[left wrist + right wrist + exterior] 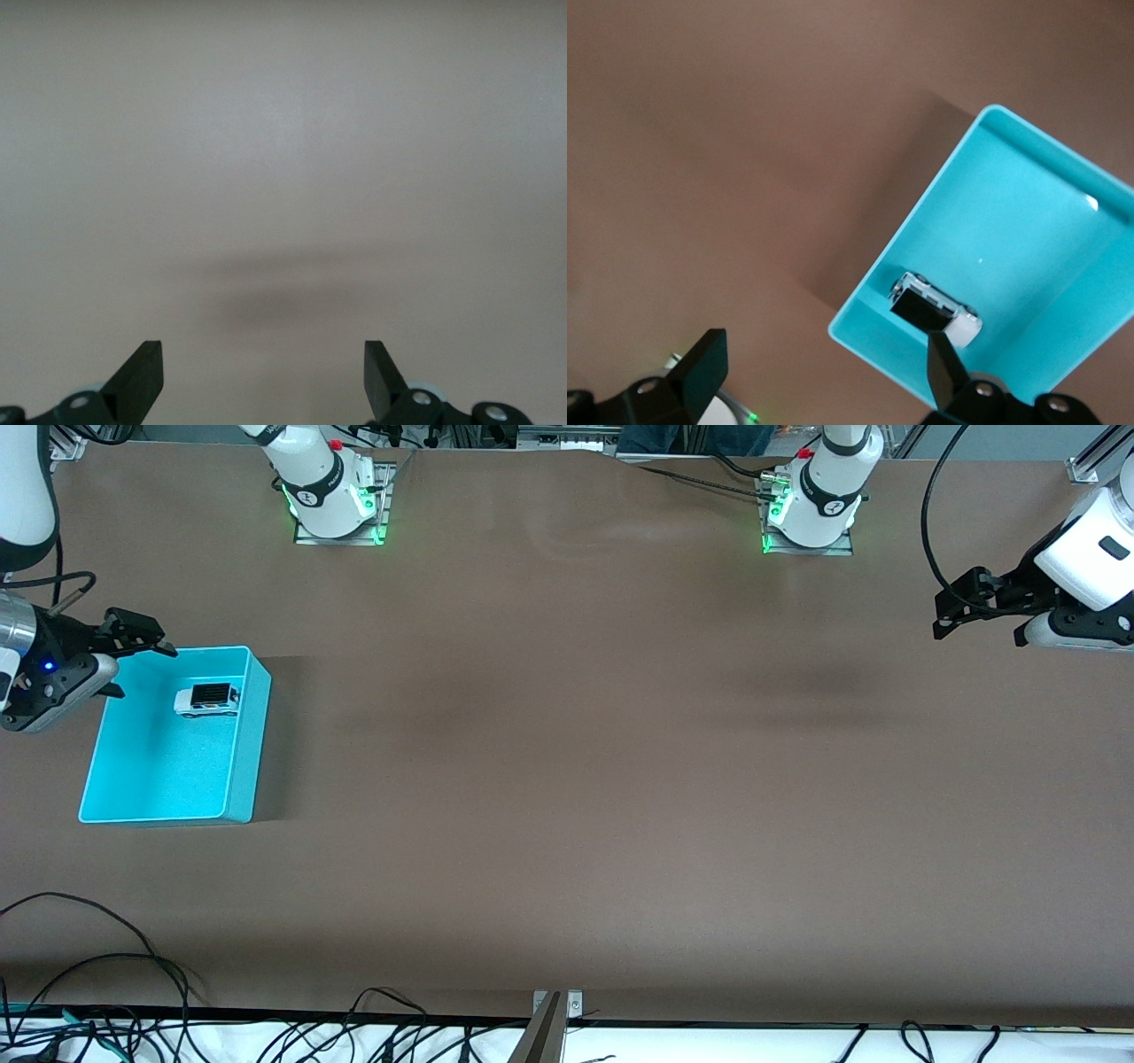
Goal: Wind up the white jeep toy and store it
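Observation:
The white jeep toy (207,700) with its black rear roof lies inside the cyan bin (251,755), in the part of the bin nearest the robots' bases. It also shows in the right wrist view (935,310) inside the bin (1028,221). My right gripper (142,638) is open and empty, up in the air over the bin's corner at the right arm's end of the table. My left gripper (950,613) is open and empty, held above the bare table at the left arm's end; its view (264,376) shows only tabletop.
The brown table top (585,779) is bare apart from the bin. Loose black cables (106,992) lie along the table edge nearest the front camera. The two arm bases (337,505) stand at the edge farthest from it.

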`<control>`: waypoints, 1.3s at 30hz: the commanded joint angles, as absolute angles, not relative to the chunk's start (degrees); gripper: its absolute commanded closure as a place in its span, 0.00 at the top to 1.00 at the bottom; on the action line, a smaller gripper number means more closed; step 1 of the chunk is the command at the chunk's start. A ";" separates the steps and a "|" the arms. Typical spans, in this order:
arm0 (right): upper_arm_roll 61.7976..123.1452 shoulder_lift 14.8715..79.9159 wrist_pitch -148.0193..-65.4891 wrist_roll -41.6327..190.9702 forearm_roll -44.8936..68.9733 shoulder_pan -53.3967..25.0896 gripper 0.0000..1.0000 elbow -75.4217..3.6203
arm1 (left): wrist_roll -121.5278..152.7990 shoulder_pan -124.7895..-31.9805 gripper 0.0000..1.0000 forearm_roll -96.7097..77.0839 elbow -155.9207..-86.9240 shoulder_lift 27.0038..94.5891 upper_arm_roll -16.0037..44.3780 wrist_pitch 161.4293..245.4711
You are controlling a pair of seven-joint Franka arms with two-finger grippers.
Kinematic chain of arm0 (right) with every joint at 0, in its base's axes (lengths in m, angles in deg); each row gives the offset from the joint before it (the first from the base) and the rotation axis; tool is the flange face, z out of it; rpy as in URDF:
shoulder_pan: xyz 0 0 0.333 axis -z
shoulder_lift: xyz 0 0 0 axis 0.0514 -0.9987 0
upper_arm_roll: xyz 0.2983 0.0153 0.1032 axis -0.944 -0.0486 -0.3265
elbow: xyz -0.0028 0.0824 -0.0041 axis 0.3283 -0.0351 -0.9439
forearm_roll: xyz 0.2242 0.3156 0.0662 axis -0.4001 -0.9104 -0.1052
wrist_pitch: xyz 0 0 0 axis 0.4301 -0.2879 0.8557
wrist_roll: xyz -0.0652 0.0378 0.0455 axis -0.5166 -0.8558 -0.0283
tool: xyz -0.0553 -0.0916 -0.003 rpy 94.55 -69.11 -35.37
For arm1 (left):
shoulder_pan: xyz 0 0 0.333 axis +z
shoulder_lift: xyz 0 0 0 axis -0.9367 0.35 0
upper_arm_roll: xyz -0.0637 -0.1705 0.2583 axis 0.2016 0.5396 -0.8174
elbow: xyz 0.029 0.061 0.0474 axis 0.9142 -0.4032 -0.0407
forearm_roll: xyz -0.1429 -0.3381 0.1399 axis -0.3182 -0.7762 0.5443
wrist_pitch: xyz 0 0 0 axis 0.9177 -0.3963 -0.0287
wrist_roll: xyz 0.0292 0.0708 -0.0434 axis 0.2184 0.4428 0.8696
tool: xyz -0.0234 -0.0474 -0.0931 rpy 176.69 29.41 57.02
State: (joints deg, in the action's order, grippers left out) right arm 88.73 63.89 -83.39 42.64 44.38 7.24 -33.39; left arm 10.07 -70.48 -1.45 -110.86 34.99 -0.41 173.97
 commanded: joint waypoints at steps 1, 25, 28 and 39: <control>86.59 64.27 -80.17 57.18 47.12 7.43 1.00 -29.08 | 10.50 -70.30 1.00 -2.93 -109.95 34.82 -0.45 172.95; 83.95 70.14 -75.77 75.22 51.00 5.85 1.00 -28.62 | 10.42 -70.30 1.00 -2.93 -109.87 34.82 -0.45 172.77; 83.95 74.53 -76.73 75.31 51.00 5.85 1.00 -33.63 | 10.50 -70.30 1.00 -2.84 -109.95 34.82 -0.10 172.60; 84.12 80.62 -79.11 75.22 50.47 6.02 1.00 -41.47 | 10.50 -70.48 1.00 -2.93 -109.95 34.82 0.08 172.07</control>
State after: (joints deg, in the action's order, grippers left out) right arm 84.25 78.21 -76.88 74.67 49.82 5.82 -37.76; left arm 10.07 -70.48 -1.46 -110.85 34.99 -0.12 173.22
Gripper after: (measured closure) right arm 0.000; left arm 0.000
